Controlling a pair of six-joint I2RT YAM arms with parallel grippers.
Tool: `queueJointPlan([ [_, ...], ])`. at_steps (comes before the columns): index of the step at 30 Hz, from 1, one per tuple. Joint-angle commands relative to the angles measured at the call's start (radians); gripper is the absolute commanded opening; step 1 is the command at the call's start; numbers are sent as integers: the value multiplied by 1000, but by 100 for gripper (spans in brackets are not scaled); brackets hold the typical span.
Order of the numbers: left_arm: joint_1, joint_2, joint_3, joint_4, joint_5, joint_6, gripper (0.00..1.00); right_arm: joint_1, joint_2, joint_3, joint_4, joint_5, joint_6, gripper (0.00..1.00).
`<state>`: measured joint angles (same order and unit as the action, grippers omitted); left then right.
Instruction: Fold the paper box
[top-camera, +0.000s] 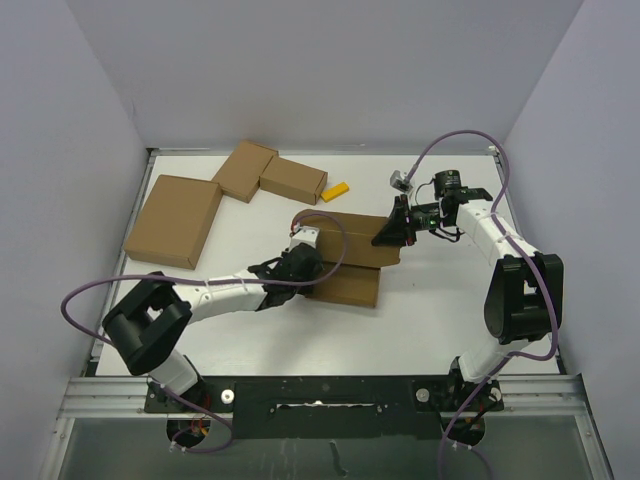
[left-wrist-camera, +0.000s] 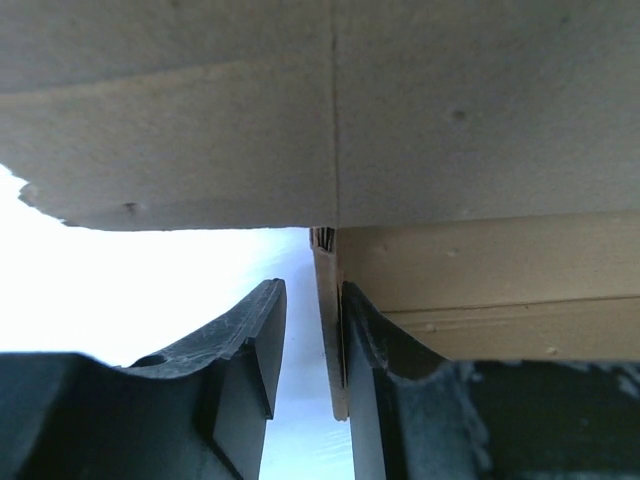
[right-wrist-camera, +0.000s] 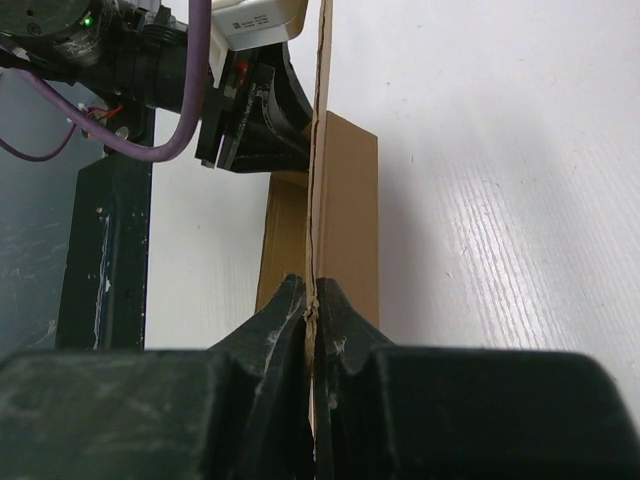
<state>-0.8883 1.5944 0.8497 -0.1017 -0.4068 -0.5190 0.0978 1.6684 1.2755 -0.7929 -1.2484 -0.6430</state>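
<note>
**Item 1. The paper box** (top-camera: 352, 287): plain brown cardboard near the middle of the table (top-camera: 430, 320), between my two arms. The near part lies flat on the surface. In the right wrist view a thin panel stands on edge above it, running straight away from the camera.

**Item 2. Right gripper** (right-wrist-camera: 312, 296): it reaches in from the right, and its fingers are closed tight on the upright panel of the paper box, with the sheet pinched between them. From overhead I see it at the box's far right corner.

**Item 3. Left gripper** (left-wrist-camera: 312, 295): it sits at the box's left side with its jaws parted. A cardboard edge stands in the gap, lying against the right-hand finger (left-wrist-camera: 375, 340). White table shows between that edge and the other finger (so I count this as no clamp). A broad cardboard face fills the upper part of this view.

**Item 4. Large flat carton** (top-camera: 175, 220): brown and squarish, at the far left of the table, well apart from the paper box.

**Item 5. Two small cartons** (top-camera: 268, 173): brown, touching at a corner, at the far edge just right of the large one.

**Item 6. Yellow piece** (top-camera: 335, 190): small, lying just right of the two cartons. I cannot tell what it is.

**Item 7. Purple cable** (top-camera: 470, 140): it loops above the right arm.
</note>
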Motion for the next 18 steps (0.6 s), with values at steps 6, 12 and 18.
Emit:
queueJointPlan([
  [6, 4, -165, -11, -10, 58, -24, 38, -12, 2, 16, 11, -23, 9, 0],
  [12, 6, -269, -60, 16, 127, -29, 46, -22, 4, 15, 14, -29, 14, 0],
  [18, 16, -376, -132, 73, 209, 15, 51, -42, 1, 17, 13, -32, 16, 0],
])
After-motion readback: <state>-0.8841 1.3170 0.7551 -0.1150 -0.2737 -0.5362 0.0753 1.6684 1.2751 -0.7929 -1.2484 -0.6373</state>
